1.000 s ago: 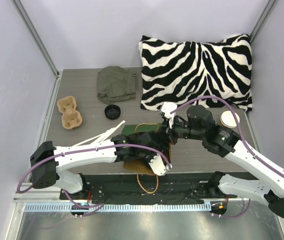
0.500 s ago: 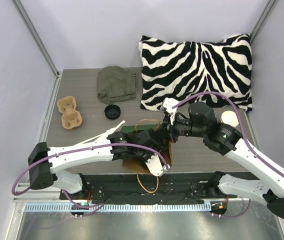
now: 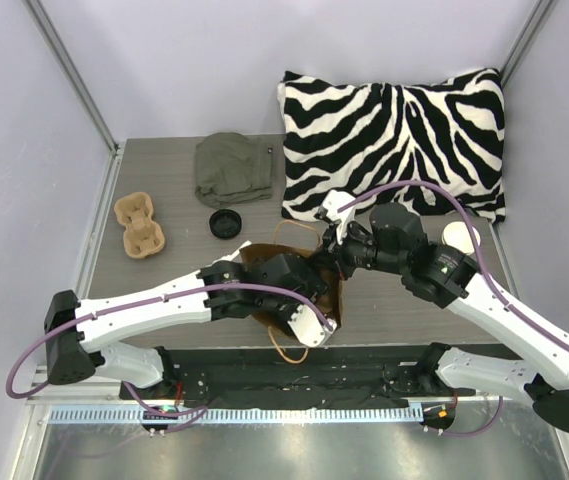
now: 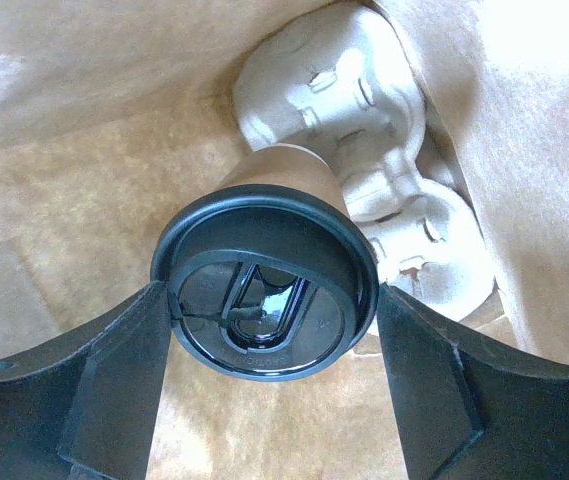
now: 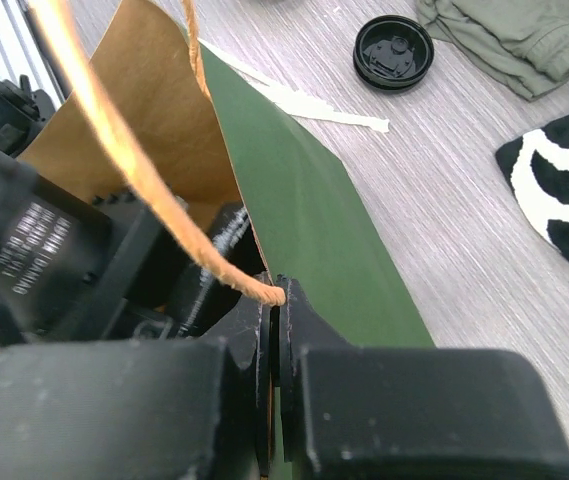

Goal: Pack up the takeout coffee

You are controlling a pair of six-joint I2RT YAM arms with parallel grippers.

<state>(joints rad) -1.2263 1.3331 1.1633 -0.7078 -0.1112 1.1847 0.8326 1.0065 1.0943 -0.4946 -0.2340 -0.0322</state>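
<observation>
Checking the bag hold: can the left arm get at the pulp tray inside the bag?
Probably yes. The right gripper pinches the rim of the green bag, so its mouth gapes; the left gripper, holding the takeout coffee, is inside, with the pulp tray just beyond the cup, nothing between.

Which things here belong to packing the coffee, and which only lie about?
Job: takeout coffee, green bag, bagged pulp tray, left hand, right hand.
Lying about: zebra pillow, olive cloth, loose black lid, spare pulp tray, lidless cup.
</observation>
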